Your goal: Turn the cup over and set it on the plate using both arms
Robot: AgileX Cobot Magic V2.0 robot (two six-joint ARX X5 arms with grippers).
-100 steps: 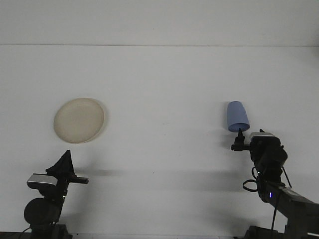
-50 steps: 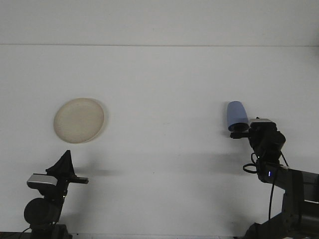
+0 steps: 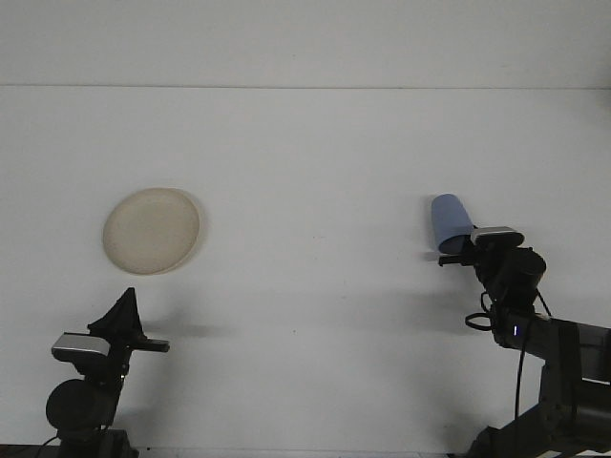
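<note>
Table fills nearly the whole frame, a plain white surface meeting a white wall along a faint line near the top. Right arm comes next in size: dark links rise from the lower right corner, with a black cable looped beside them and a small blue light on the link below the wrist. Its gripper sits at right of centre, pressed up against the wide lower end of the cup, and from this view I cannot tell whether the fingers pinch the rim or only touch it. Left arm stands in the lower left corner, folded low, with a grey wrist block and its gripper pointing up as a single dark wedge; the fingers appear pressed together with nothing between them. Plate lies flat at left of centre, round, pale cream, just above the left gripper in the frame and well apart from the cup. Cup is the smallest thing, light blue, at right of centre, tapered with its closed narrow end toward the top of the frame and leaning slightly left, its open end at the right gripper.
</note>
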